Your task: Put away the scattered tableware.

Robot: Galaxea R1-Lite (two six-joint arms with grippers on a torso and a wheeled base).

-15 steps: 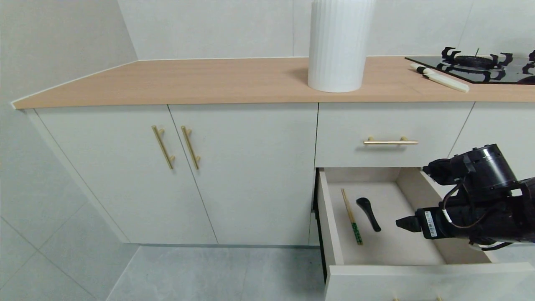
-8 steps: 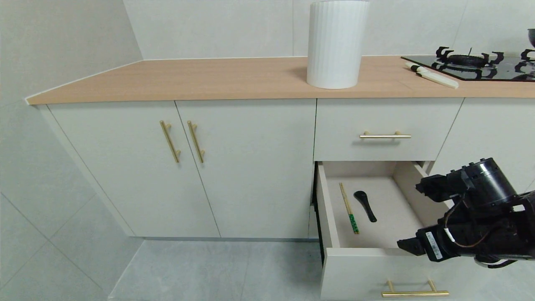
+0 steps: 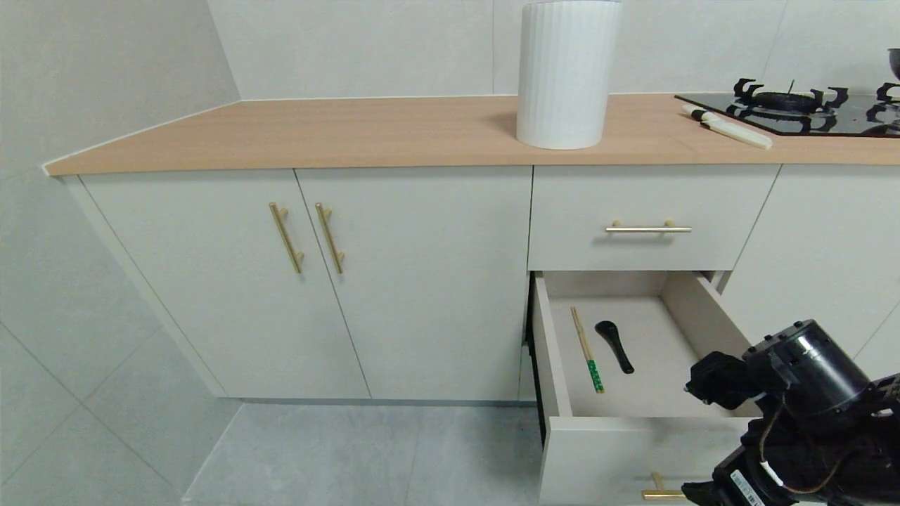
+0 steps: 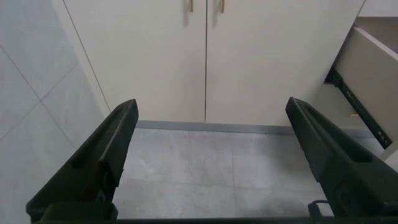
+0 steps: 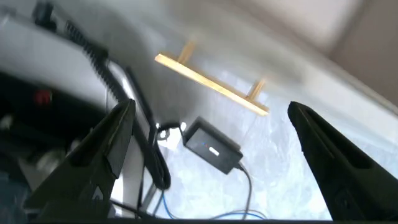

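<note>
The lower drawer (image 3: pixel 555 365) stands pulled out. On its floor lie a pair of wooden chopsticks with green ends (image 3: pixel 586 349) and a black spoon (image 3: pixel 614 346), side by side and apart. A cream knife (image 3: pixel 728 128) lies on the counter beside the hob. My right gripper (image 3: pixel 703 490) hangs low in front of the drawer's front panel, close to its gold handle (image 3: pixel 661 490). The right wrist view shows that gripper (image 5: pixel 211 107) open and holding nothing, with the gold handle (image 5: pixel 211 84) beyond it. My left gripper (image 4: pixel 211 109) is open and holds nothing, low over the floor before the cabinet doors.
A tall white ribbed cylinder (image 3: pixel 562 74) stands on the wooden counter (image 3: pixel 316 133). A black gas hob (image 3: pixel 808 109) sits at the far right. The upper drawer (image 3: pixel 647 218) and the two cabinet doors (image 3: pixel 309 281) are closed. Grey tiled floor (image 3: pixel 316 457) lies left of the open drawer.
The head camera shifted after the first frame. My right gripper has dropped from above the drawer's inside to in front of its front panel, near the handle.
</note>
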